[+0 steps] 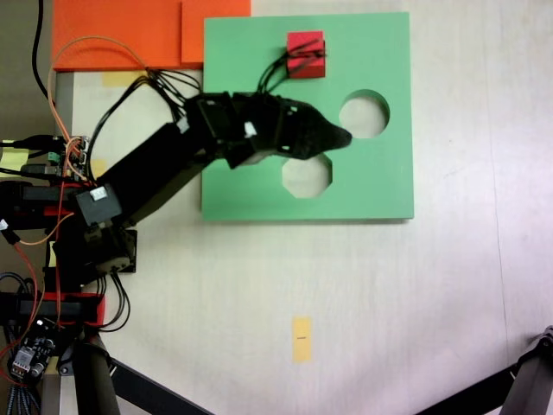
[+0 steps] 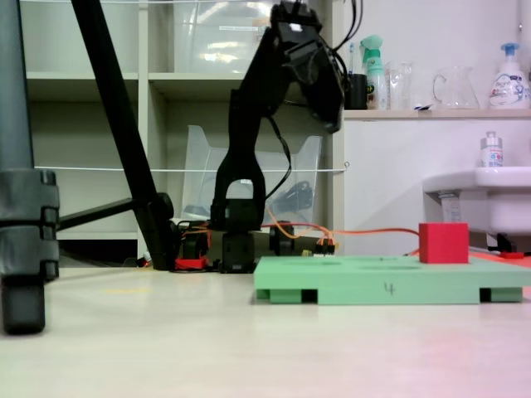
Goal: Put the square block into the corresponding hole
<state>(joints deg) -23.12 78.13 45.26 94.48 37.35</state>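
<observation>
gripper (image 1: pixel 344 137) raised over green board (image 1: pixel 380 186), jaws unclear; red cube (image 1: pixel 306 54) on board

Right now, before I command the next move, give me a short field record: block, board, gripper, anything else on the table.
square block: red cube, sitting on the green board near its far edge in the top-down fixed view, standing proud of the surface
visible cutouts: round, octagonal
gripper: raised well above the board, holding nothing; open or shut cannot be told
orange slabs: beside the board's corner
</observation>
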